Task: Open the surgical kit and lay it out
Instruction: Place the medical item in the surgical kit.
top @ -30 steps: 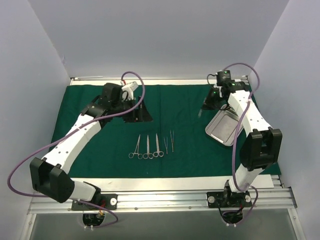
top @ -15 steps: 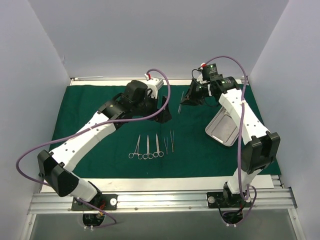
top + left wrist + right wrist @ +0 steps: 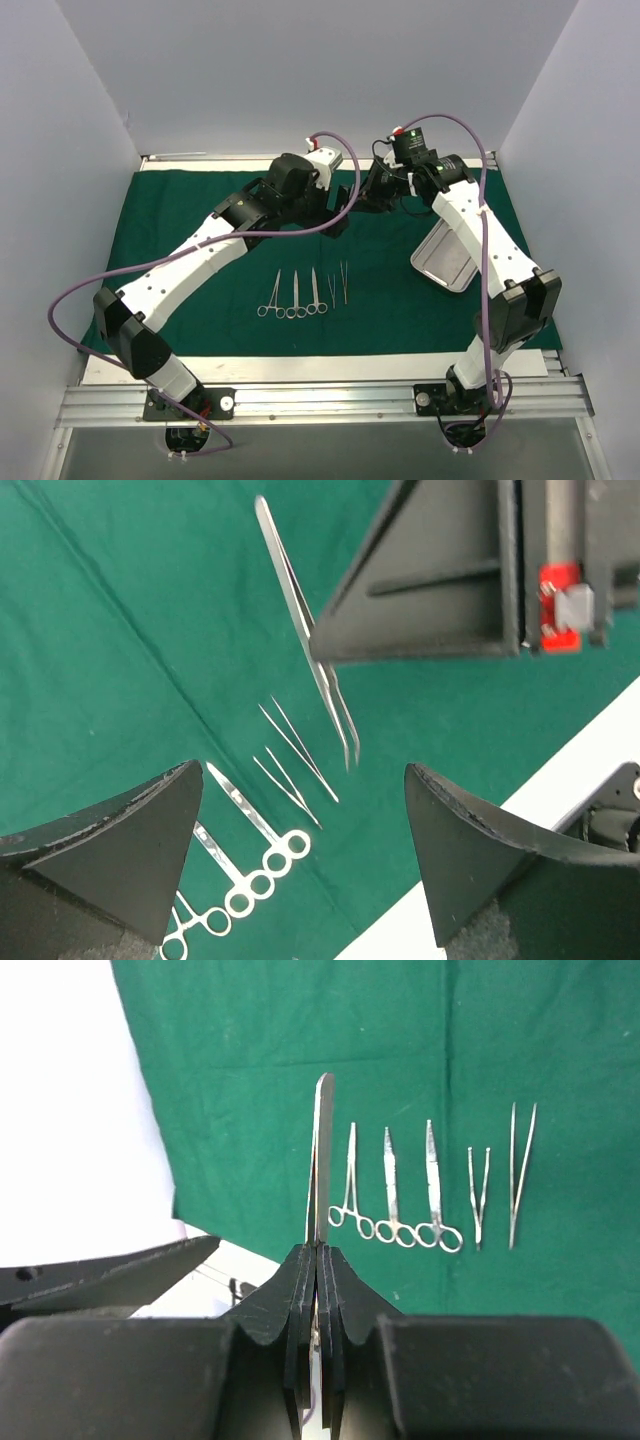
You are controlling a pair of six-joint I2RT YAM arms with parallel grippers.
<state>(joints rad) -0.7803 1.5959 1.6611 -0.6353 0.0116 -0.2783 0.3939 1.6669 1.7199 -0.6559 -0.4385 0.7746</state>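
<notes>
wrist views show right gripper [image 3: 316, 1260] clamped on tweezers [image 3: 320, 1150], left gripper [image 3: 300, 780] jaws apart beside them; overhead, green drape [image 3: 390, 300] spread flat, ring-handled instruments [image 3: 295, 297] in row, steel tray [image 3: 445, 255] at right

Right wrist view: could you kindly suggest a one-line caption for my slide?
Right claw shut on slim steel forceps above the green drape, where five instruments lie in a row.

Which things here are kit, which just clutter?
Job: dark green cloth drape; shiny rectangular steel tray; three silver ring-handled instruments; two thin silver tweezers; long silver forceps in right gripper.
Not job: white sheet under drape; purple cables; aluminium rail.
</notes>
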